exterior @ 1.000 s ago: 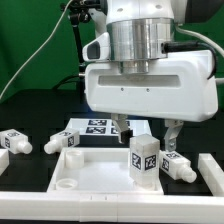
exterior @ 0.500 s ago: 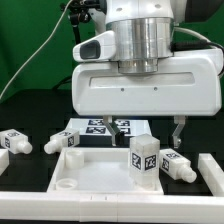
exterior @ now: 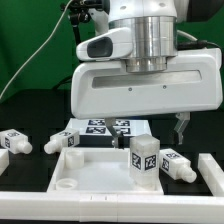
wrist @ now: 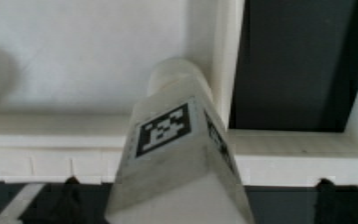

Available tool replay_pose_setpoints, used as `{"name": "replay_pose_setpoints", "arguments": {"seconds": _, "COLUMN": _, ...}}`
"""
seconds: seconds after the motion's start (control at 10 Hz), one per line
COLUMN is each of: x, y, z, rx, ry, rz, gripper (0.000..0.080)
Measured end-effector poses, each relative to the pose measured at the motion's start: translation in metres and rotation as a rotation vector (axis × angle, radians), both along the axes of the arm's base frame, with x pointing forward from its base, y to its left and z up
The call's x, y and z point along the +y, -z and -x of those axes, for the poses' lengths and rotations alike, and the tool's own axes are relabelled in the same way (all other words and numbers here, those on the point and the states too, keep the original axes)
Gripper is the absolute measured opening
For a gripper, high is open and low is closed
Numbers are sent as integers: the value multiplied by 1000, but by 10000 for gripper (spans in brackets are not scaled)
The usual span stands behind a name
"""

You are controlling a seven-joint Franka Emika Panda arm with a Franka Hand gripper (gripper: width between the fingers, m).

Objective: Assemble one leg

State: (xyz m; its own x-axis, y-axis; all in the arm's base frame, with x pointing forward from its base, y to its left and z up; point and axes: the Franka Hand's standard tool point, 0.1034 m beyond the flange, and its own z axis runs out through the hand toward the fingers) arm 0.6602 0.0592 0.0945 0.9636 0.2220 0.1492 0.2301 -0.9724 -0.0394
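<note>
One leg (exterior: 143,155), a small white block with square tags, stands upright on the large white panel (exterior: 90,175). My gripper (exterior: 150,124) hangs above it, open and empty, with one finger (exterior: 181,126) showing at the exterior view's right. In the wrist view the same leg (wrist: 172,135) fills the middle, between and beyond my gripper (wrist: 194,188), and both dark fingertips (wrist: 322,187) stand well apart from its sides. Another leg (exterior: 177,165) lies beside the upright one.
Two more legs (exterior: 15,141) (exterior: 60,143) lie on the black table at the exterior view's left. The marker board (exterior: 100,127) lies behind the panel. A white rail (exterior: 210,170) runs along the exterior view's right edge.
My gripper has turned a little, and the fingers still stand above the upright leg. The leg has not moved.
</note>
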Motion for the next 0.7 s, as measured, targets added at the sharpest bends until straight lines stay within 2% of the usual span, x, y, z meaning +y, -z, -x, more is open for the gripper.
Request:
{"name": "replay_pose_setpoints", "arguments": {"seconds": 0.4, "x": -1, "y": 1, "z": 0, "rx": -17, "ry": -215, "rz": 38, "gripper": 649}}
{"name": "replay_pose_setpoints", "arguments": {"seconds": 0.6, "x": -2, "y": 1, "z": 0, "rx": -18, "ry": -225, "rz": 40, "gripper": 383}}
{"name": "replay_pose_setpoints", "arguments": {"seconds": 0.7, "x": -2, "y": 1, "z": 0, "rx": -18, "ry": -225, "rz": 40, "gripper": 281}}
